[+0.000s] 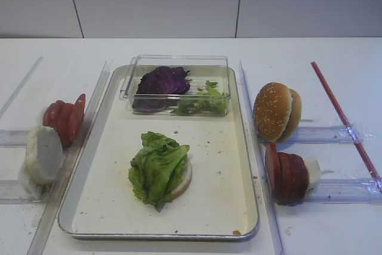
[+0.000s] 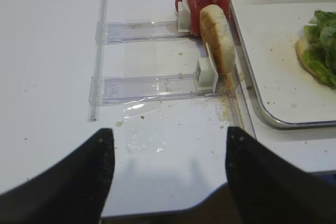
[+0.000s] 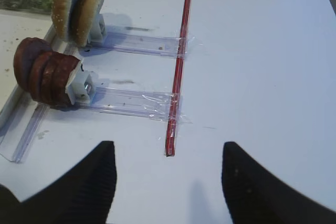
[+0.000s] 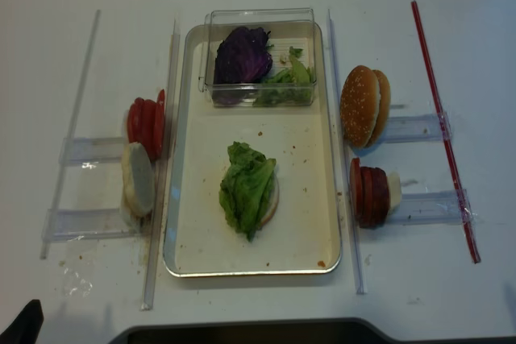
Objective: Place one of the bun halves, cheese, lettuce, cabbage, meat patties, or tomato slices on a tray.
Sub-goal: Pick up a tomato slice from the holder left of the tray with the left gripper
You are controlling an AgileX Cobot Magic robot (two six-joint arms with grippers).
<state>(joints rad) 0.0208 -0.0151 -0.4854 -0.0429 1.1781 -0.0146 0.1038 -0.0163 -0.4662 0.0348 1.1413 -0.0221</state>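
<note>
On the cream tray (image 1: pixel 230 207) a lettuce (image 1: pixel 158 168) leaf covers a pale bun half (image 1: pixel 185 182). Left of the tray stand tomato slices (image 1: pixel 64 117) and a white bun half (image 1: pixel 43 153) in clear holders. On the right are sesame bun halves (image 1: pixel 276 111) and meat patties (image 1: pixel 286 174). Purple cabbage (image 1: pixel 162 82) and more lettuce (image 1: pixel 203 103) lie in the clear box. Cheese is out of view. My left gripper (image 2: pixel 169 135) hangs open over bare table, near the bun half (image 2: pixel 220 45). My right gripper (image 3: pixel 168 148) is open, right of the patties (image 3: pixel 44 74).
The clear box (image 1: pixel 176 61) sits at the tray's far end. Clear plastic rails (image 1: pixel 334 132) hold the food on both sides. A red strip (image 1: pixel 343 117) runs along the far right. The table's front edge (image 2: pixel 220 205) lies just below my left gripper.
</note>
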